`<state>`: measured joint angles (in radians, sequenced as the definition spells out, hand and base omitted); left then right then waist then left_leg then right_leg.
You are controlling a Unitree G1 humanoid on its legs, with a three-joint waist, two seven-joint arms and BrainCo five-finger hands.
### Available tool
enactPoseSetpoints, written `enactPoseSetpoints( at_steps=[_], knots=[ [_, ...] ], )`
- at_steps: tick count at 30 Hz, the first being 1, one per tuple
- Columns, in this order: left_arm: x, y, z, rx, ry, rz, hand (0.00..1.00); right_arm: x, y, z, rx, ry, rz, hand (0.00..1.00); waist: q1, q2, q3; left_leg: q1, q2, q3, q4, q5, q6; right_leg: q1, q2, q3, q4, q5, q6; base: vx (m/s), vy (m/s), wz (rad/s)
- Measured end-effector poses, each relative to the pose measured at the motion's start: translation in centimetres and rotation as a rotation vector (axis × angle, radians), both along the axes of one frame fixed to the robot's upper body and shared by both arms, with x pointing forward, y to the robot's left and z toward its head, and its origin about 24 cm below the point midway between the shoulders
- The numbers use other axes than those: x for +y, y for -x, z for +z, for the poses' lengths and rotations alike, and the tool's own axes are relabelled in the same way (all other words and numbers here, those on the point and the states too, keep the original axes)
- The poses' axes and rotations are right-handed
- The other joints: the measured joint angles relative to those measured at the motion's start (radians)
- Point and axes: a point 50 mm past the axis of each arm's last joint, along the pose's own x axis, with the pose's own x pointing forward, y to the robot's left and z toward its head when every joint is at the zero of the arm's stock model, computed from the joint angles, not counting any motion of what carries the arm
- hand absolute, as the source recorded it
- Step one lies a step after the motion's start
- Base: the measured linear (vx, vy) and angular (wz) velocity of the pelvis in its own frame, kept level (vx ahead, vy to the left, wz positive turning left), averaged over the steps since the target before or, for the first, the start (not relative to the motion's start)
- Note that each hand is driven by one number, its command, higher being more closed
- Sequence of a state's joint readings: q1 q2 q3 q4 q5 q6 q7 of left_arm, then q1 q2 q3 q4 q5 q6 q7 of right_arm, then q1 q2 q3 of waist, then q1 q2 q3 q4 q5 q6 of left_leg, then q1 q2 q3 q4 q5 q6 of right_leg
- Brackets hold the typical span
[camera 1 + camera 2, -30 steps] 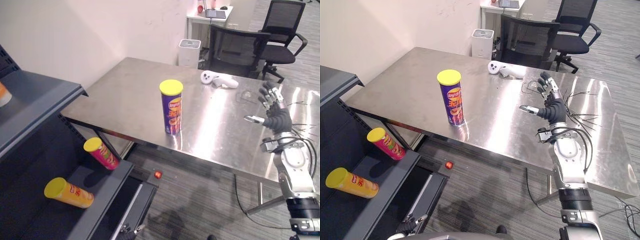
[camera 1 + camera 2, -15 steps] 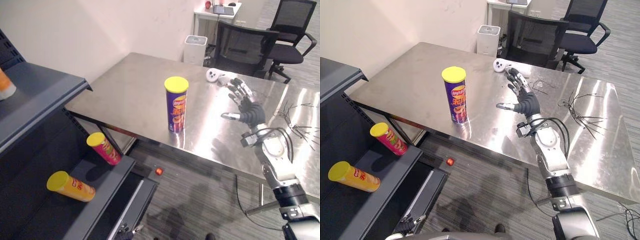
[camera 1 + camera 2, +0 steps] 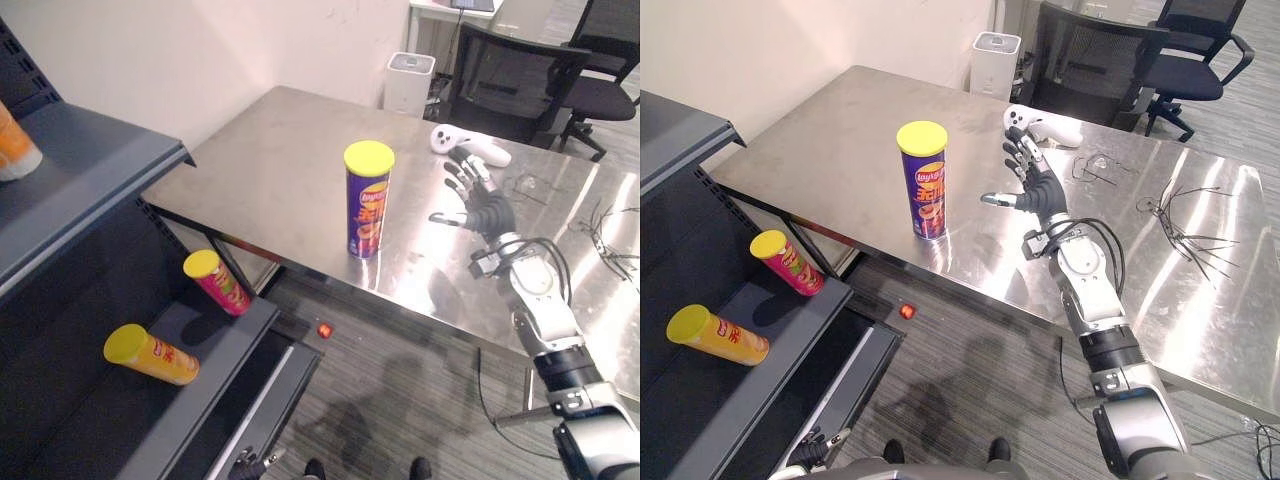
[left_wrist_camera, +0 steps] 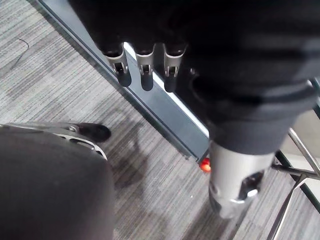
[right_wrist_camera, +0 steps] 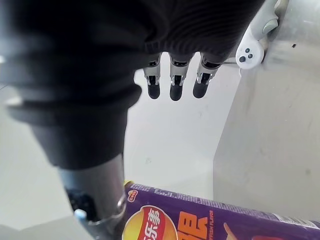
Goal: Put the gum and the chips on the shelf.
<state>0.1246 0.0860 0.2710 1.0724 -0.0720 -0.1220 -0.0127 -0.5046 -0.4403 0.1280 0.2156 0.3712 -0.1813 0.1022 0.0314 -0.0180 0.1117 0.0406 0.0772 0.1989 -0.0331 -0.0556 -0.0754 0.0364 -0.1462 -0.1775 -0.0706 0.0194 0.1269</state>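
In the left eye view the right hand (image 3: 482, 208) is raised over the table (image 3: 260, 170) at centre right, fingers spread wide. It is just right of the upright purple chips can (image 3: 367, 205), a gap between them. In the right wrist view its fingers (image 5: 171, 86) point straight, with the can's red-and-yellow logo at the bottom edge. In the left wrist view the left hand (image 4: 144, 70) hangs over carpet (image 4: 60, 90), fingers straight.

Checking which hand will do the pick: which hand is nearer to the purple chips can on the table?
Right. The right hand is open over the table, just right of the purple chips can, not touching. The left hand hangs low over the carpet.
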Motion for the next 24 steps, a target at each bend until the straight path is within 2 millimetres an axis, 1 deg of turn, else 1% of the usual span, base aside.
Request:
enactPoseSetpoints(
  at_steps=[3,9,14,20,24],
  knots=[
    [0.0,0.1,0.0,0.002,-0.004,0.006,0.0,0.2,0.0,0.0,-0.001,-0.008,-0.001,0.0,0.0,0.0,0.0,-0.003,-0.001,-0.01,-0.001,0.003,0.0,0.001,0.0,-0.008,0.0,0.0,0.0,-0.02,-0.011,0.1],
    [0.1,0.1,0.0,0.002,-0.005,0.007,0.0,1.2,-0.6,-0.1,0.014,0.02,0.024,0.0,0.003,-0.002,0.003,-0.003,-0.003,-0.02,-0.033,0.027,0.001,-0.007,0.0,-0.018,0.001,0.0,0.0,-0.02,-0.012,0.04],
    [0.1,0.2,0.0,0.004,-0.007,0.009,0.0,2.1,-0.8,0.4,0.0,0.031,0.055,0.0,0.008,-0.005,0.01,-0.005,-0.005,-0.022,-0.037,0.03,0.001,-0.01,-0.001,-0.019,0.001,0.0,0.0,0.0,0.0,0.0],
    [0.2,0.0,0.1,-0.003,-0.011,0.009,0.0,2.4,-0.8,0.3,0.003,0.041,0.064,0.0,0.012,-0.01,0.02,-0.006,-0.005,-0.024,-0.04,0.031,0.002,-0.01,-0.001,-0.023,0.001,0.0,0.0,0.0,0.0,0.0],
    [0.3,0.0,0.1,-0.003,-0.012,0.01,0.0,2.4,-1.2,0.3,0.014,0.049,0.066,0.0,0.01,-0.01,0.027,-0.006,-0.008,-0.032,-0.051,0.038,0.004,-0.011,-0.002,-0.031,0.001,0.0,0.0,0.0,-0.008,0.05]
  ],
)
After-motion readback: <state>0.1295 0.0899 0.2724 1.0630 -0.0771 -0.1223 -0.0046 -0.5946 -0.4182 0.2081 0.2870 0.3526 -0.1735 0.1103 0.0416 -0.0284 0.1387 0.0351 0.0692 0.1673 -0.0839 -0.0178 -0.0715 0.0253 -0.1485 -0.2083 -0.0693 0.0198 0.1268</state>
